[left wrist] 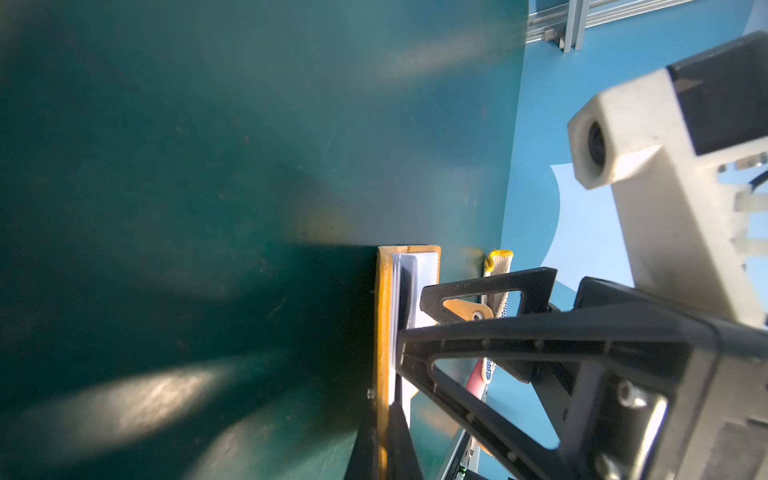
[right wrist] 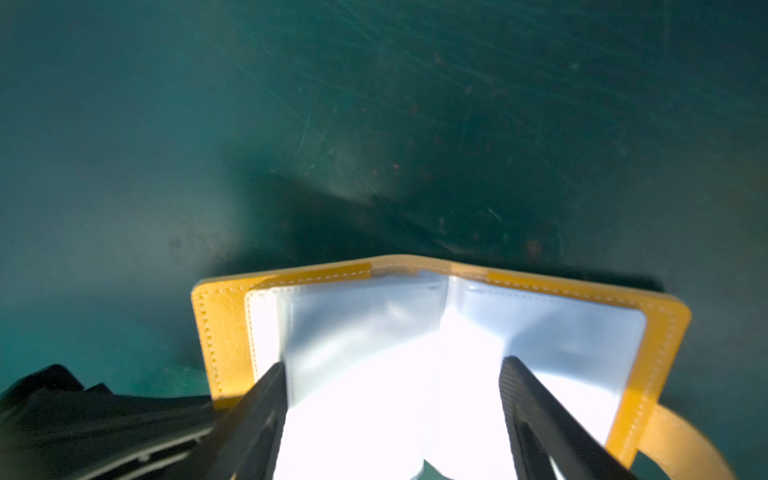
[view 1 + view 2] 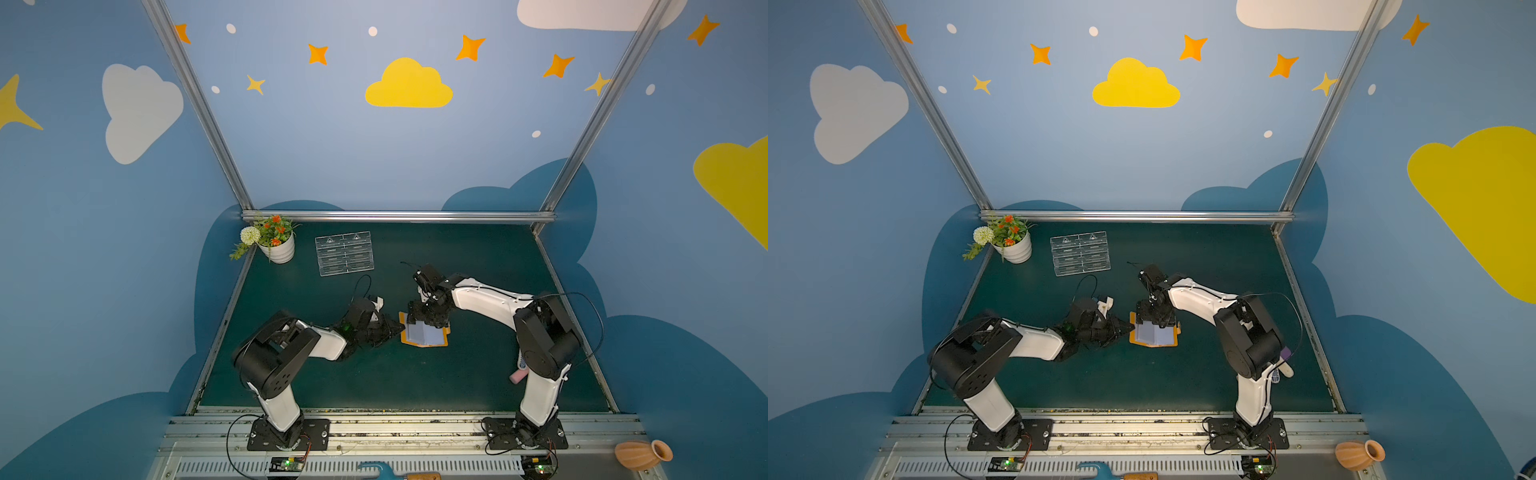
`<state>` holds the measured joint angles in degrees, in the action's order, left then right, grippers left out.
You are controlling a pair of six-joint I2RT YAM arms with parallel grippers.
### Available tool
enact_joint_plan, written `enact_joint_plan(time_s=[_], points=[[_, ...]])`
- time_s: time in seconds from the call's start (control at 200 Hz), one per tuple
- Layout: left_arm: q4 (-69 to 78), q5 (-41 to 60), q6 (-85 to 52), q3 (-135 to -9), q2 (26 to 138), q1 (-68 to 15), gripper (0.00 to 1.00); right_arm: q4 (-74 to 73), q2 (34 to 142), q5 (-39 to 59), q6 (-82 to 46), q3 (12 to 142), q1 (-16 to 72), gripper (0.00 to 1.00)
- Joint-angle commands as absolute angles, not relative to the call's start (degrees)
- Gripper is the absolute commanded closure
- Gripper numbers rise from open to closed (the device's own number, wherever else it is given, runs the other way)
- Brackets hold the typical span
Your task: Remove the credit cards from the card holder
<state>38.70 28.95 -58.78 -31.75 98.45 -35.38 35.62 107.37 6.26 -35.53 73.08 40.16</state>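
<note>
credit cards are what we want out, yet none shows plainly: the clear sleeve pages [image 2: 365, 324] are washed out by glare, and a dark sliver [image 1: 409, 291] between pages in the left wrist view may be a card's edge, we cannot tell. card holder [image 3: 424, 335] lies open, pages up, on the green mat [image 3: 478, 374] about midway between the two arms, its snap tab [image 2: 685, 440] trailing off the cover on the right arm's side. left gripper [image 3: 395, 327] is clenched, and in its wrist view the orange cover edge runs between its fingers [image 1: 401, 449], so we read it as pinning that cover. right gripper [image 2: 392, 363] hangs over the pages with jaws apart, one finger on each side of the spine fold, grasping nothing.

we judge the cards light, thin, stiff and slick, sitting snug in soft, slippery plastic. the place to take hold is a card's exposed short edge at a sleeve mouth, pinched flat; which way the mouths face we cannot see. the holder is light and floppy, so it would likely ride up with a card unless held down.

for room, the mat just in front of the holder is bare. the clear acrylic stand [image 3: 344, 253] and flower pot [image 3: 279, 249] sit well apart at the far left.
</note>
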Motion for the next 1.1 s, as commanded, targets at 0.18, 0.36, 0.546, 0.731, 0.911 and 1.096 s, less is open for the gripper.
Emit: enact_joint_plan(time_s=[0.18, 0.36, 0.546, 0.731, 0.911, 1.096], points=[[39.42, 28.54, -58.14, -31.28, 97.40, -35.42, 0.96, 36.81, 106.19, 5.20, -35.33, 71.45, 39.37, 0.25], [39.38, 28.41, -58.27, -31.11, 97.45, -35.26, 0.96, 35.31, 104.78, 6.59, -35.86, 70.43, 38.97, 0.24], [39.29, 28.39, -58.14, -31.03, 97.30, -35.16, 0.96, 35.35, 104.02, 6.55, -35.95, 69.61, 38.50, 0.25], [39.37, 28.37, -58.18, -30.76, 97.31, -35.16, 0.96, 35.03, 103.97, 6.90, -35.86, 69.09, 38.32, 0.29], [39.44, 28.30, -58.09, -30.50, 97.39, -35.19, 0.96, 34.36, 103.80, 7.56, -36.12, 68.98, 38.41, 0.39], [39.59, 28.13, -58.18, -30.11, 97.76, -34.90, 0.96, 34.75, 103.37, 8.04, -35.71, 69.36, 38.47, 0.51]])
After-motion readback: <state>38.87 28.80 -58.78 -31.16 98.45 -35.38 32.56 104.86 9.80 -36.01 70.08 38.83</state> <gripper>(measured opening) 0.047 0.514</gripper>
